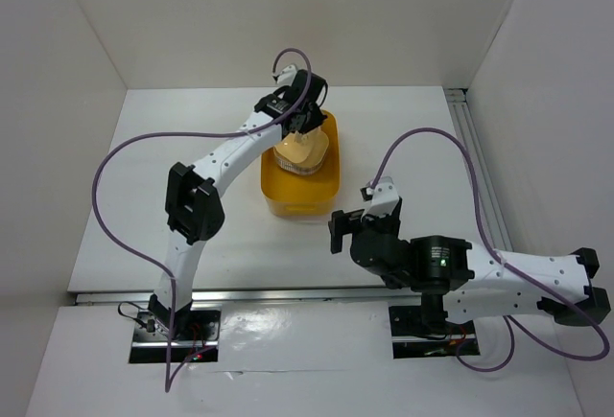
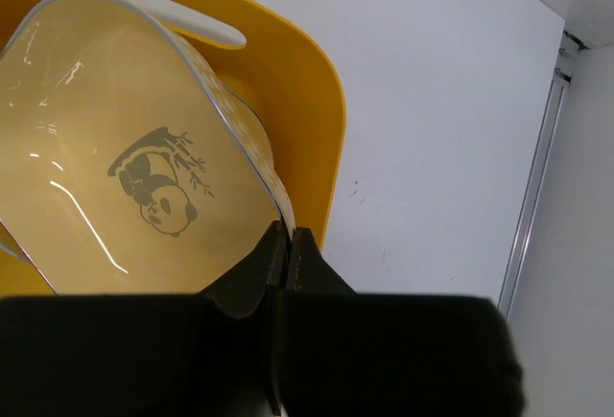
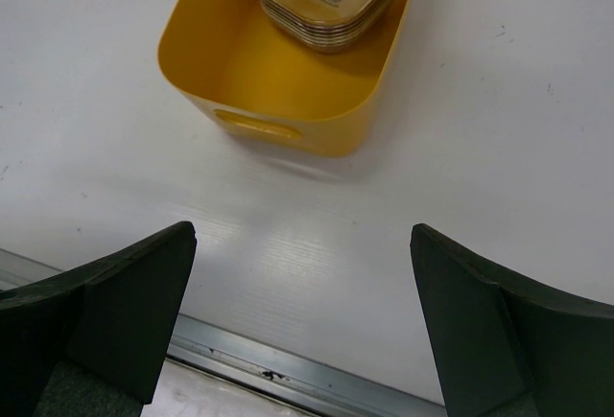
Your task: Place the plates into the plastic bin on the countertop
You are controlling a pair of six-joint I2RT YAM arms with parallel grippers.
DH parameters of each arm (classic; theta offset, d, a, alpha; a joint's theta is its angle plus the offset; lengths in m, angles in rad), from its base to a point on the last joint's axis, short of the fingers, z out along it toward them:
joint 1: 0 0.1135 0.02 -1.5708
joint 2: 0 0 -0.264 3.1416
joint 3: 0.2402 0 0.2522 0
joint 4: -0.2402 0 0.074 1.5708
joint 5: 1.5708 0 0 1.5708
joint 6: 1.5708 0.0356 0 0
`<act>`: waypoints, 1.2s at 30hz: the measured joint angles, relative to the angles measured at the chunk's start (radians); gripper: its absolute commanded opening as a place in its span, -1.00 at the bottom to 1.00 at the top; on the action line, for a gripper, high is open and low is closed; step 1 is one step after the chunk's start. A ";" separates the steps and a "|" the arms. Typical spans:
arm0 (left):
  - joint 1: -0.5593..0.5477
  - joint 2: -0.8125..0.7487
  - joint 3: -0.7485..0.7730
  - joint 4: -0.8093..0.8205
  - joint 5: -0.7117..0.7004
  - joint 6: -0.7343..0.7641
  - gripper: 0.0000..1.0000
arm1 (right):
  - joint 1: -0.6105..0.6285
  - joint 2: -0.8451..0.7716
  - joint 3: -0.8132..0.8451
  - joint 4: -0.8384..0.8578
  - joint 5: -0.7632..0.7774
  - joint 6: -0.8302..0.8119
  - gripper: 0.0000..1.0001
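Observation:
The yellow-orange plastic bin stands mid-countertop. A stack of plates lies in its far end. My left gripper is over that end, shut on the rim of a cream plate with a panda print, held tilted over the bin. Its fingertips pinch the plate's edge. My right gripper is open and empty, high over the countertop near the bin's near end; it also shows in the top view.
White walls enclose the countertop on the left, back and right. A metal rail runs along the right side and another along the front edge. The left arm's purple cable loops over the left part.

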 measured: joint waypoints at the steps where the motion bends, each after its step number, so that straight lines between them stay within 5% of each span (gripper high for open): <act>1: 0.001 0.000 -0.006 0.003 0.000 -0.003 -0.51 | 0.000 0.002 -0.004 0.003 -0.003 -0.003 1.00; 2: 0.001 0.000 -0.016 0.005 -0.001 -0.004 -0.32 | 0.000 0.004 -0.006 0.003 -0.005 -0.006 1.00; 3: 0.001 0.000 -0.023 0.006 -0.002 -0.006 0.10 | 0.000 0.008 -0.008 0.003 -0.005 -0.009 1.00; 9: -0.010 -0.034 -0.061 0.005 -0.026 -0.021 0.87 | 0.000 0.023 -0.009 0.004 -0.012 -0.013 1.00; 15: -0.068 -0.245 -0.182 0.013 -0.108 0.008 0.98 | 0.000 0.024 -0.006 0.001 -0.011 -0.003 1.00; 29: -0.182 -1.394 -1.025 -0.078 -0.204 0.237 0.98 | 0.000 0.006 0.100 -0.288 0.008 0.225 1.00; 36: -0.183 -1.651 -1.144 -0.249 -0.170 0.236 0.98 | 0.000 -0.113 0.068 -0.300 -0.024 0.235 1.00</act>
